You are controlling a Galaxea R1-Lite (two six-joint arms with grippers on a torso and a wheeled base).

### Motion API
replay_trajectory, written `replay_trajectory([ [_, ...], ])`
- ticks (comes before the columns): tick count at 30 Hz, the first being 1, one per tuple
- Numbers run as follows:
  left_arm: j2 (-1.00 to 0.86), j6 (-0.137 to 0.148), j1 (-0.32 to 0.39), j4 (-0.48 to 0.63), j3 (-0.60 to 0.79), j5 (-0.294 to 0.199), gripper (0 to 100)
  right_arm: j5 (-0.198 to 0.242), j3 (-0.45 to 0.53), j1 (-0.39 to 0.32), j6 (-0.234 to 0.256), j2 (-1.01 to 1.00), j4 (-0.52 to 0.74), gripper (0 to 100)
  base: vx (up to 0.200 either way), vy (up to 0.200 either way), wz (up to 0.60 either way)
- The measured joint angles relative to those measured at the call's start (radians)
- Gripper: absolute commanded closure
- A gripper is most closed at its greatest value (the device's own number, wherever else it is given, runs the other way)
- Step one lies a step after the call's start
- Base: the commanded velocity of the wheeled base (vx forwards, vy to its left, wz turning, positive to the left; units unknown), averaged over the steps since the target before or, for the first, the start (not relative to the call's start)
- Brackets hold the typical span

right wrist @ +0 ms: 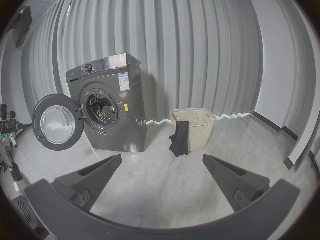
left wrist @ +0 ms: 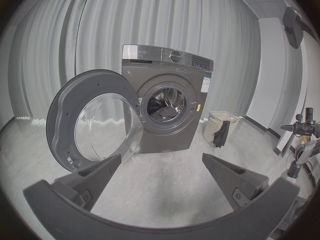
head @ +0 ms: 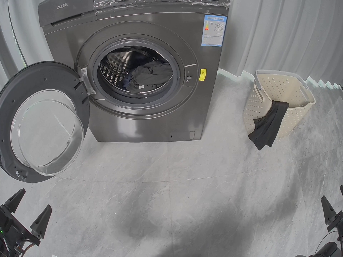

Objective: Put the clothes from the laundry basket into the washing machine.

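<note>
The grey washing machine (head: 143, 118) stands ahead with its round door (head: 41, 120) swung wide to the left. Dark clothes (head: 148, 76) lie inside the drum. To the right stands the cream laundry basket (head: 286, 86), and a black garment (head: 269, 124) hangs over its front rim down to the floor. My left gripper (head: 30, 206) is low at the front left, open and holding nothing. My right gripper (right wrist: 161, 160) sits low at the front right, also open and holding nothing, well short of the basket (right wrist: 196, 127).
Pale curtains (head: 278, 25) hang behind the machine and basket. Bare grey floor (head: 185, 197) spreads between me and both. The open door juts out over the floor on the left.
</note>
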Motion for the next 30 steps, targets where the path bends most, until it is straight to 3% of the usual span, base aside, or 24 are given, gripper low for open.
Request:
replay_trajectory([
  [6,-0.171,-0.001,0.087,0.176,0.000,-0.083,0,0.024,0.000,-0.030,-0.001,-0.129,0.127,0,0.000,-0.200,0.00],
  [12,-0.331,-0.002,0.204,0.335,0.000,-0.140,0,0.082,0.000,-0.089,-0.007,-0.238,0.254,0,0.000,-0.200,0.00],
  [17,-0.414,0.009,0.291,0.373,0.000,-0.133,0,0.052,0.000,-0.114,-0.002,-0.282,0.255,0,0.000,-0.200,0.00],
  [23,-0.451,0.030,0.305,0.420,0.000,-0.103,0,0.049,0.000,-0.122,0.006,-0.299,0.259,0,0.000,-0.167,0.00],
  [26,-0.464,0.039,0.301,0.486,0.000,-0.106,0,0.070,0.000,-0.123,0.003,-0.302,0.273,0,0.000,0.000,0.00],
  [30,-0.474,0.041,0.293,0.470,0.000,-0.116,0,0.132,0.000,-0.121,-0.025,-0.305,0.298,0,0.000,0.000,0.00],
])
